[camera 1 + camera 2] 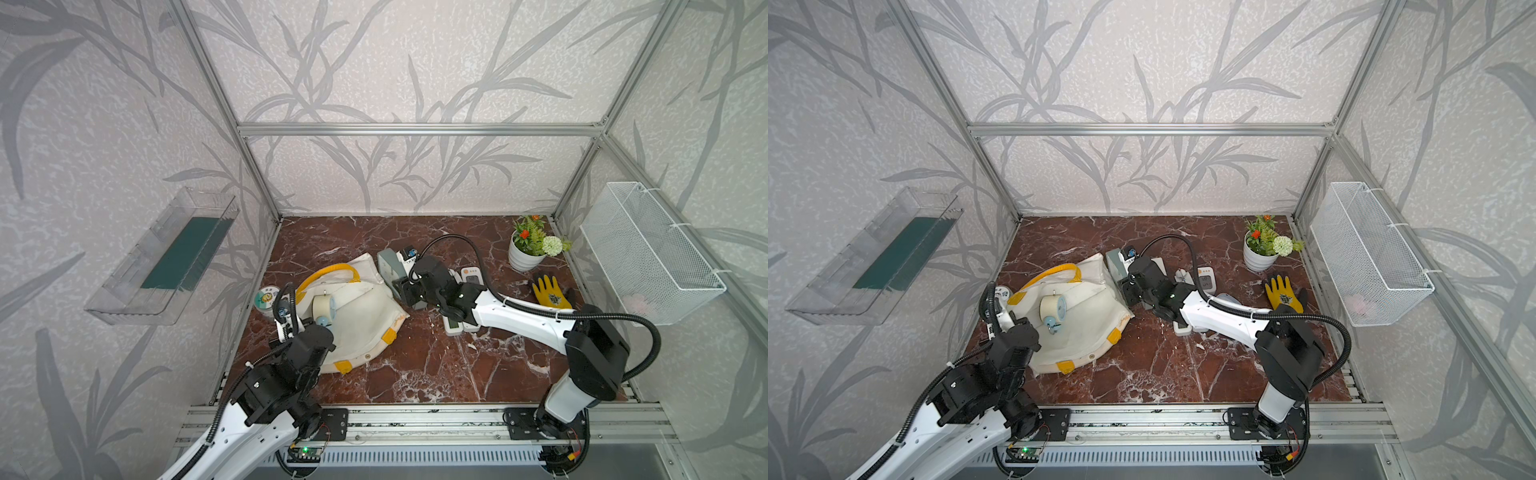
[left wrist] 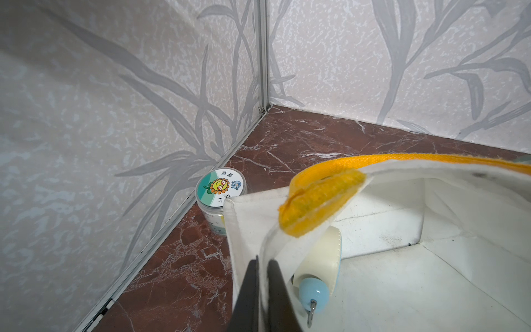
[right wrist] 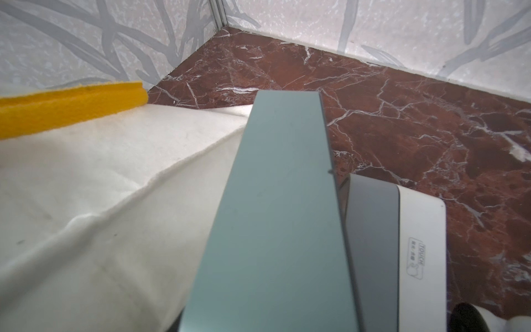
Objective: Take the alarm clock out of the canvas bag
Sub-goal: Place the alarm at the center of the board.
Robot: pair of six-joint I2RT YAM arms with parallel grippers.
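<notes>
Alarm clock (image 1: 1052, 307) lies on its side in the canvas bag's (image 1: 1084, 345) open mouth, at the table's (image 1: 415, 374) 9 o'clock. Left claw (image 2: 263, 266) is clenched on the bag rim. Right claw (image 1: 405, 293) grasps a grey-green box (image 3: 275, 201) at the bag's 2 o'clock. Likely risks: rim slips and mouth collapses, or clock rolls deeper. Open room at 5 o'clock; wall and tub (image 2: 220, 186) crowd 9.

Beside the canvas bag (image 3: 115, 172), a grey-green box (image 3: 273, 215) hides the right gripper (image 1: 409, 297)'s fingers; the bag's rim covers part of the alarm clock (image 2: 326, 258) and the labelled tub (image 2: 219, 186).

Canvas bag (image 1: 361, 316) mouth open; jar (image 1: 266, 297) beside rim.
</notes>
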